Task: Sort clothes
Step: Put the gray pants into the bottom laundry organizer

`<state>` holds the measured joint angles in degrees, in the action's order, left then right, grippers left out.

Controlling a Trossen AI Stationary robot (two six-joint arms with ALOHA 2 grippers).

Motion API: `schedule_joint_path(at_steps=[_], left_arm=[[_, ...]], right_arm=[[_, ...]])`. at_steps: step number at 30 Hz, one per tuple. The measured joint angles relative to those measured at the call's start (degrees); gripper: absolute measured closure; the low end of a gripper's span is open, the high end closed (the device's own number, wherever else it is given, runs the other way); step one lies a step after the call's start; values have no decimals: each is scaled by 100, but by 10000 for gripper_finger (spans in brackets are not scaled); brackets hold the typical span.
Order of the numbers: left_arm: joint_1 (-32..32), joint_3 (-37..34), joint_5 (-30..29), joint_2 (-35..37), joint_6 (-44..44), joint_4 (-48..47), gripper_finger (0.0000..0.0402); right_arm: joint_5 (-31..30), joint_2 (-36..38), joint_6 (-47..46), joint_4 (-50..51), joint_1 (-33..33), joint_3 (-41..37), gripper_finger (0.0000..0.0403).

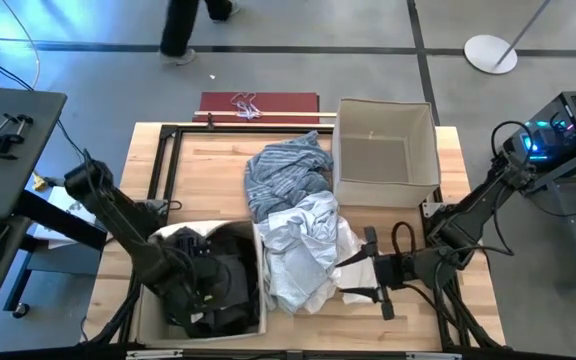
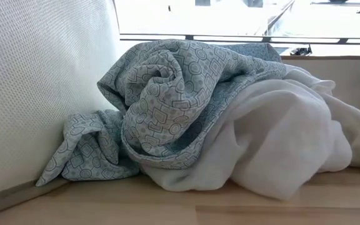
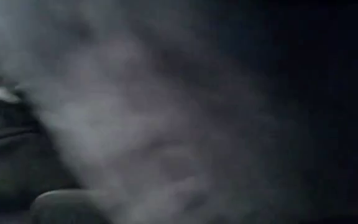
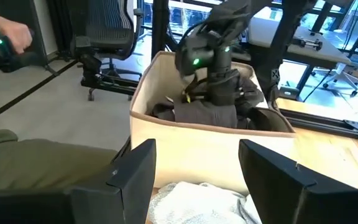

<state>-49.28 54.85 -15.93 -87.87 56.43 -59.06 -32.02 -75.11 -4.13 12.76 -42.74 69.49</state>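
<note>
Your left gripper (image 1: 208, 285) is plunged into the near fabric box (image 4: 197, 140), buried among the dark clothes (image 1: 230, 275) piled there — whether its fingers are parted or closed you cannot tell, since the left wrist view is only dark blurred cloth pressed against the lens. From the right wrist view you see that arm reaching down into the box, dark garments bunched around its wrist.

Your right gripper (image 1: 353, 268) hovers at the table's near side with its fingers (image 4: 135, 168) spread wide and nothing between them. Just ahead of those fingertips lies the white garment (image 1: 303, 250), crumpled in a heap; its edge shows directly below the parted fingers in the right wrist view. Beyond the white heap, farther from your right gripper, sits the blue-grey patterned shirt (image 2: 167, 100), rumpled and resting partly on top of the white cloth (the two are touching). The second fabric box (image 1: 428, 150) stands well off to the side of that gripper, beside the patterned shirt.
</note>
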Motion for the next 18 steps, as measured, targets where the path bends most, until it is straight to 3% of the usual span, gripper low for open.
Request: schedule_joint_path(at_steps=[3,6,11,15,18], left_arm=[[-130,74,68,-39,82,-591,401],[-253,388,-41,155,520,-1752,401],[-377,1423,-949,751,802,-2808,401],[-492,2081,-1441,1273,777,-2458,401],[-577,2248,-1175,1572,325,-1436,401]], right_arm=[[-19,-18,7,10,2,0,183],[-31,-18,3,26,2,0,183],[-49,-20,12,34,2,0,183],[-52,-20,6,41,2,0,183],[-53,-20,6,70,1,0,183]])
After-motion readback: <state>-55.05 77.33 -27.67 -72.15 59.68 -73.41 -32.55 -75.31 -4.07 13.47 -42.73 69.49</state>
